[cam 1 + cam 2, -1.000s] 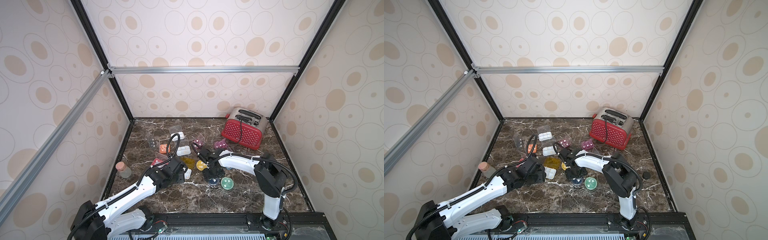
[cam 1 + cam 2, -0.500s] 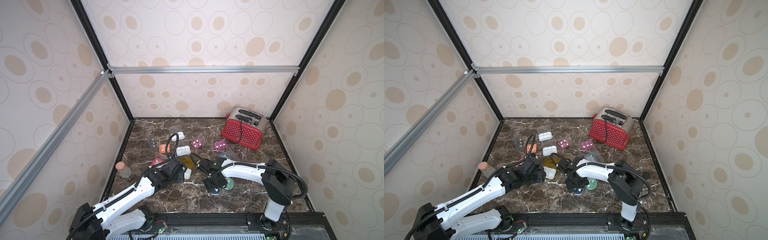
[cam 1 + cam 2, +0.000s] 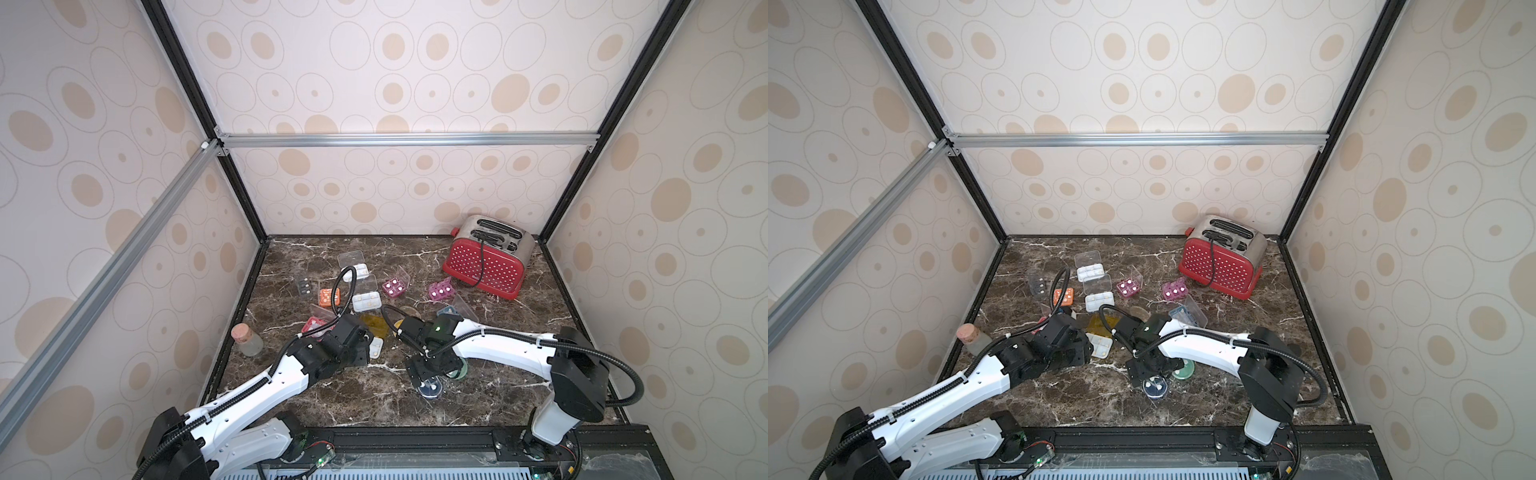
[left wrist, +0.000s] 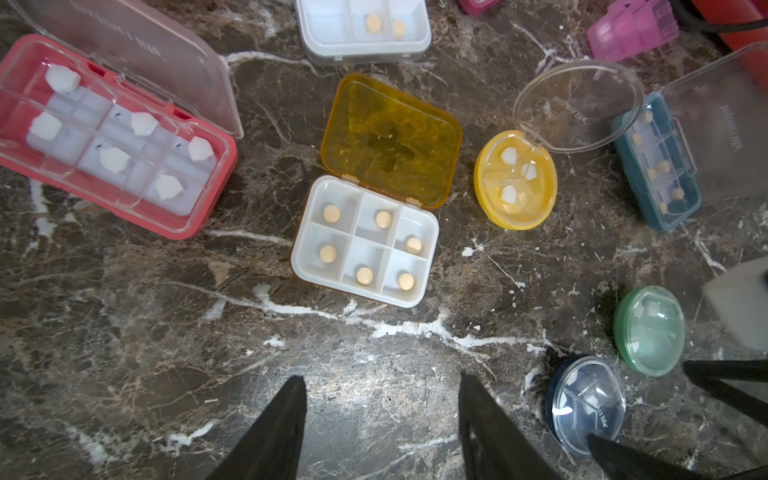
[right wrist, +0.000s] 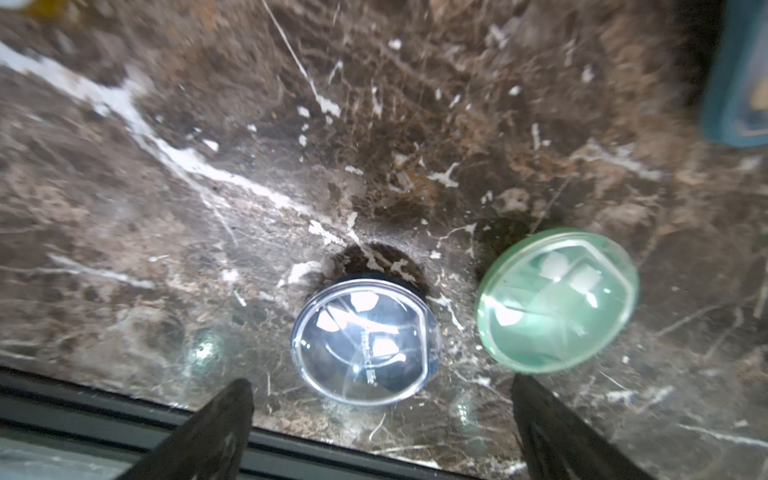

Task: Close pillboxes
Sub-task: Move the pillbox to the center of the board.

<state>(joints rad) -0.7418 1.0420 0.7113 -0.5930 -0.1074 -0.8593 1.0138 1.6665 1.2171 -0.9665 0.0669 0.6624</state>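
Note:
Pillboxes lie scattered on the marble table. My right gripper (image 5: 380, 384) is open, its fingers wide on either side of a round navy pillbox (image 5: 365, 340) whose clear lid is down. A round green pillbox (image 5: 557, 299) lies beside it, lid also down. My left gripper (image 4: 382, 382) is open over bare marble, short of a white pillbox (image 4: 365, 241) with its amber lid laid back. Around that box sit a red pillbox (image 4: 116, 141), a round yellow pillbox (image 4: 515, 178) and a blue pillbox (image 4: 656, 162), all with lids up.
A red toaster (image 3: 486, 262) stands at the back right. A cork-stoppered jar (image 3: 245, 338) is by the left wall. More open pillboxes, white (image 3: 365, 301), orange (image 3: 329, 296) and pink (image 3: 394, 286), lie mid-table. The black front rail (image 5: 124, 415) runs just in front of the navy pillbox.
My right gripper has come toward the table's front with the navy pillbox and its jaws have spread wide off it. The left arm has hardly moved.

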